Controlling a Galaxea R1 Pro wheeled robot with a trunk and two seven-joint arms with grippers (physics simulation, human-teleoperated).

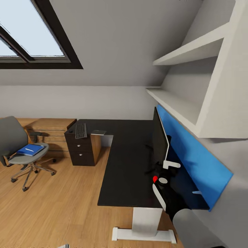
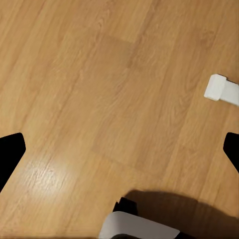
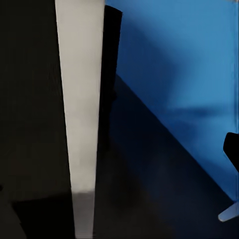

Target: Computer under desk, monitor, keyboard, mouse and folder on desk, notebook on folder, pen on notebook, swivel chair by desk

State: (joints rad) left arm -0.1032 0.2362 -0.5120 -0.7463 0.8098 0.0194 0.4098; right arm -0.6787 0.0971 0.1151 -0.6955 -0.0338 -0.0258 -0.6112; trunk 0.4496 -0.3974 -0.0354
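Note:
The monitor [image 1: 160,137] stands edge-on on the black desk [image 1: 127,162], close to the wall. My right gripper [image 1: 166,166] is at its lower near corner, open. In the right wrist view the monitor's silver-white edge [image 3: 79,114] runs between the spread jaws of that gripper [image 3: 119,154]. At the desk's far end lie the keyboard [image 1: 81,131] and the grey notebook [image 1: 99,132]; a small dark lump [image 1: 70,131] beside the keyboard may be the mouse. The swivel chair [image 1: 15,141] holds the blue folder [image 1: 31,150] with the white pen [image 1: 29,150] on it. My left gripper [image 2: 119,149] hangs open over bare floor. The computer is out of view.
A blue wall panel [image 1: 196,155] and white shelves [image 1: 186,103] run along the wall behind the monitor. A dark drawer unit [image 1: 81,150] sits under the desk's far end, with a light wood chest [image 1: 51,129] beside it. The desk's white foot [image 2: 221,89] lies near my left gripper.

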